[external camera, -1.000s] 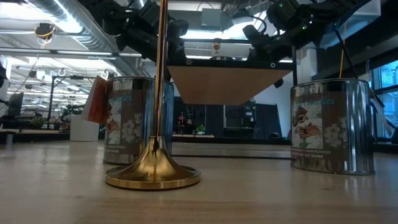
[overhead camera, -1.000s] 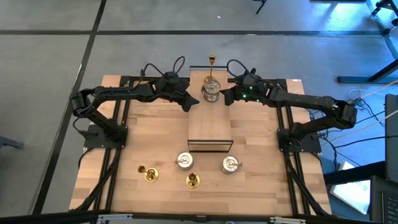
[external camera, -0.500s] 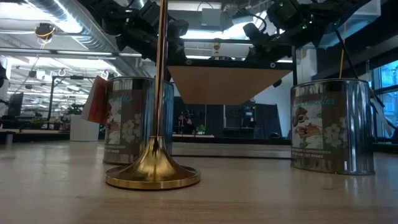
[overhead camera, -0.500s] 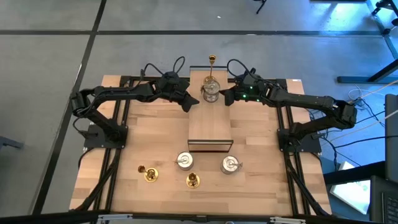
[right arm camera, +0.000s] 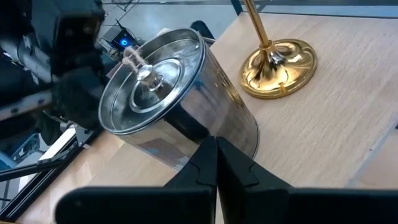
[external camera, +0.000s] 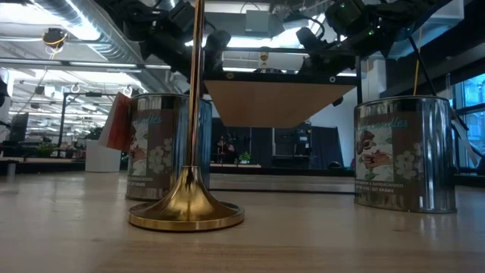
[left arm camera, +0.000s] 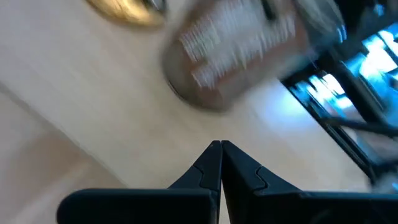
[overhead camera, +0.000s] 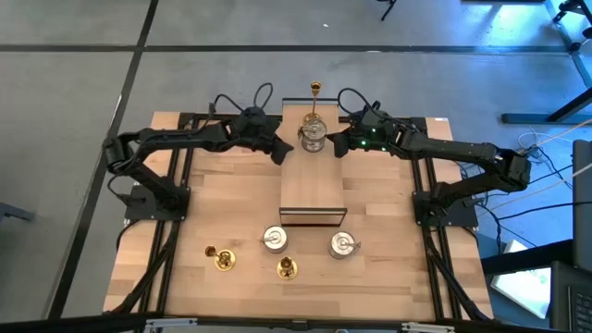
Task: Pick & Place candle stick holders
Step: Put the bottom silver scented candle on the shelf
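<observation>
A squat silver candle stick holder and a slim gold one stand on their bases at the far end of a raised wooden platform. My left gripper hovers shut just left of the silver holder. My right gripper hovers shut just right of it, with the gold holder's round base beyond. Nearer the table's front edge stand two silver holders and two gold ones.
The platform takes up the middle of the table. In the low view a gold holder's base stands close in front, with silver holders on either side. Black frame rails run along both table sides.
My left gripper has turned a little at the wrist while staying shut and in place above the platform's far left. The holders have kept still.
</observation>
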